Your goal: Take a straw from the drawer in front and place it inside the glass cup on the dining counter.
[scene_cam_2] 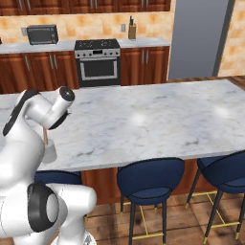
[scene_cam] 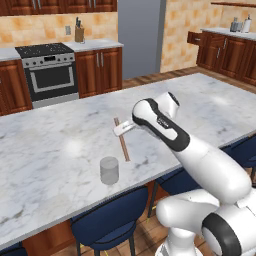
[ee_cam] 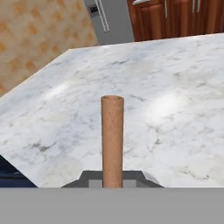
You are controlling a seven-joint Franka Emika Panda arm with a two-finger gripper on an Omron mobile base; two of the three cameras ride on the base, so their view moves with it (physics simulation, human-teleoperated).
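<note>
My gripper [scene_cam: 122,129] is shut on the straw [scene_cam: 122,140], a thin tan-brown stick held tilted above the dining counter [scene_cam: 55,150]. In the hand view the straw [ee_cam: 112,139] rises straight up from between the dark fingertips [ee_cam: 89,179], with the marble top behind it. The glass cup [scene_cam: 109,170] stands upright near the counter's front edge, just below and left of the straw's lower end. In the right base view the straw [scene_cam_2: 45,136] and the cup [scene_cam_2: 50,152] peek out beside my arm, mostly hidden by it. The drawer [scene_cam: 194,37] juts open from the far right cabinets.
Blue stools [scene_cam_2: 150,178] line the counter's near side. A stove [scene_cam: 49,70] and wood cabinets [scene_cam: 100,70] stand along the back wall, with a knife block [scene_cam: 79,33] on the worktop. A grey fridge [scene_cam_2: 198,38] is at the back.
</note>
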